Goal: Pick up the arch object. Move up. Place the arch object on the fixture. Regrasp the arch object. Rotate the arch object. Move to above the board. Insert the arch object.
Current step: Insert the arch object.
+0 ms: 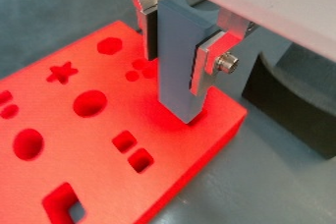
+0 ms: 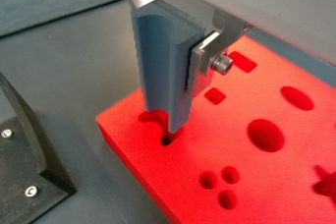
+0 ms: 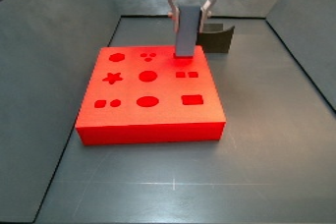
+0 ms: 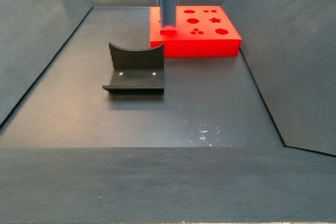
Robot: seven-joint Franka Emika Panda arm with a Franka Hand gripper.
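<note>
Gripper body cut off by the frame edge in both wrist views, arch object lower tip just above a board cut-out, fixture partly cropped, its scoop unseen, board cut-outs too small to distinguish in a side view.

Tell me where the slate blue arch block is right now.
The slate blue arch block stands upright in the pincer, its lower end at an edge cut-out of the flat red board, with the dark scooped fixture just beyond.
</note>
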